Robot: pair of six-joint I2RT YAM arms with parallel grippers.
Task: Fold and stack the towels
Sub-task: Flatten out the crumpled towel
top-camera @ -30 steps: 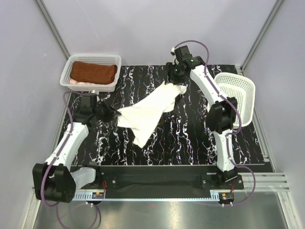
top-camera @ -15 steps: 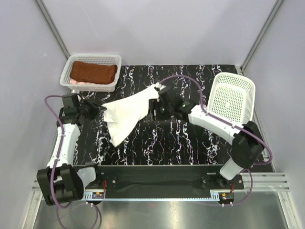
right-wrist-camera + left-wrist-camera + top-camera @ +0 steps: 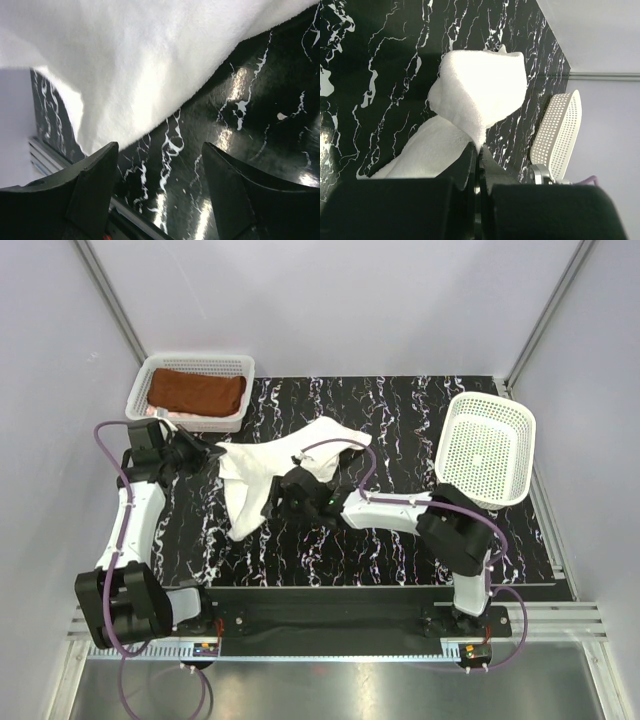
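The white towel (image 3: pixel 275 468) lies rumpled across the middle of the black marble table, one end trailing toward the front. My left gripper (image 3: pixel 207 452) is shut on its left corner, just in front of the left basket. In the left wrist view the towel (image 3: pixel 480 90) rises in a peak from my shut left gripper (image 3: pixel 479 150). My right gripper (image 3: pixel 283 498) hovers low at the towel's near edge, open and holding nothing. In the right wrist view the right gripper (image 3: pixel 160 180) stands over bare table, with the towel (image 3: pixel 125 60) just beyond its fingertips. A folded rust-brown towel (image 3: pixel 197 393) lies in the left basket.
The white mesh basket (image 3: pixel 195 362) holding the brown towel stands at the back left corner. A second white mesh basket (image 3: pixel 490 450), without towels, sits tilted at the right edge and shows in the left wrist view as the basket (image 3: pixel 560 135). Grey walls close in on both sides.
My right gripper has let go of the towel, opened, and swung from the back to the middle front. My left gripper has pulled its corner back and left toward the basket.
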